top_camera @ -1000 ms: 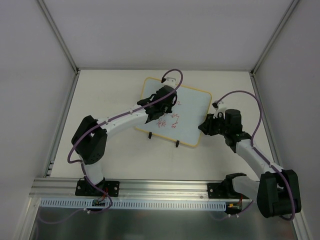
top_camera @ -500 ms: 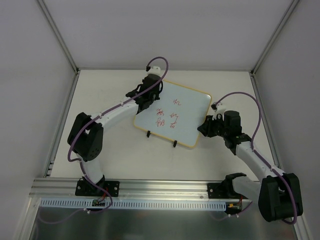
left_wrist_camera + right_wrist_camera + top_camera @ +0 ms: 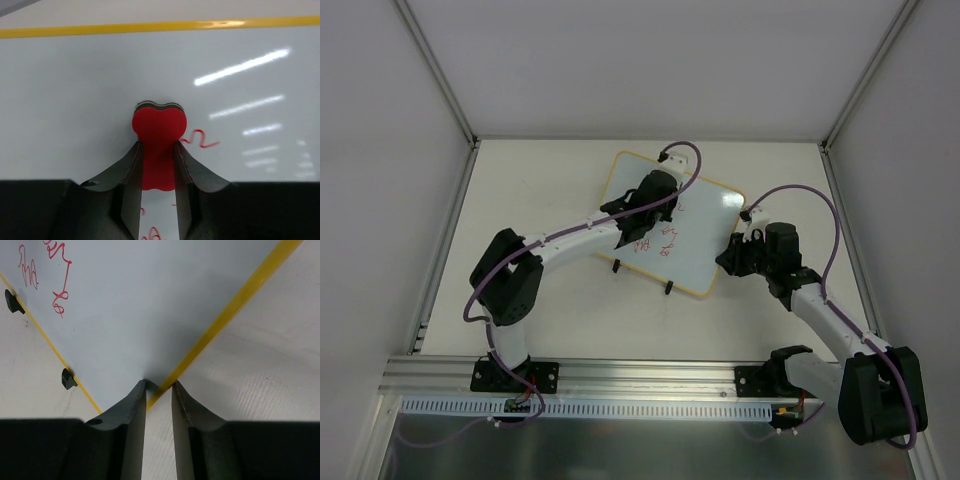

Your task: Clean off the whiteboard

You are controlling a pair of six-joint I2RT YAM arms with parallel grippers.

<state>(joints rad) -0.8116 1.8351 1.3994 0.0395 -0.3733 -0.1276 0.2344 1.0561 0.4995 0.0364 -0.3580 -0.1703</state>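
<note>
Left fingers clamp red eraser on whiteboard | right fingers pinch its edge.

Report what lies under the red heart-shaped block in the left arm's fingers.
Under the red heart-shaped block is the pale yellow-framed whiteboard, with a dark layer showing at the block's top edge. A red squiggle sits beside it. Any ink directly beneath is covered.

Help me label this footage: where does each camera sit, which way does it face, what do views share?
Top external: above, behind the robot, looking down; left arm, right arm, whiteboard.
Left wrist: looks along left end effector, shut on red eraser, across the board.
Right wrist: right end effector closed on the board's corner.
Shared: every view shows red scribbles.
</note>
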